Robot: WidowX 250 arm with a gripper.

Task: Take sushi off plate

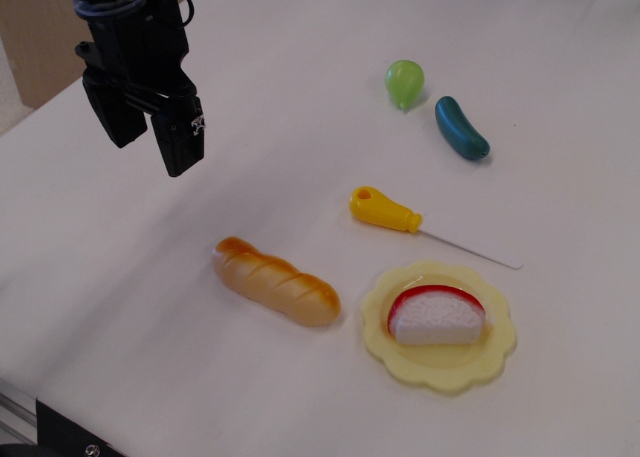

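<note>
Lying on the plate [440, 369] at lower right, the sushi [437, 316]: flat cut face toward the camera, red strip arching over white rice. Well apart from the claw [150, 137], which hangs at upper left, above the surface [300, 77], touching nothing. Between the two, the bread [277, 280], just left of the plate and not quite touching its scalloped rim. Claw fingers dark, pointing down, parted by a narrow gap, holding nothing.

Counted: one sushi, one plate, one bread. One yellow-handled tool [385, 209] with a thin pale blade, lying just above the plate, blade tip running out to the right past the plate's upper edge. One green pear-like fruit [405, 82] and one dark teal cucumber-shaped piece [461, 128] at upper right, near each other but apart, both far from the claw and from the plate. One claw. All items resting separately on the white surface; only the sushi sitting on another thing.
</note>
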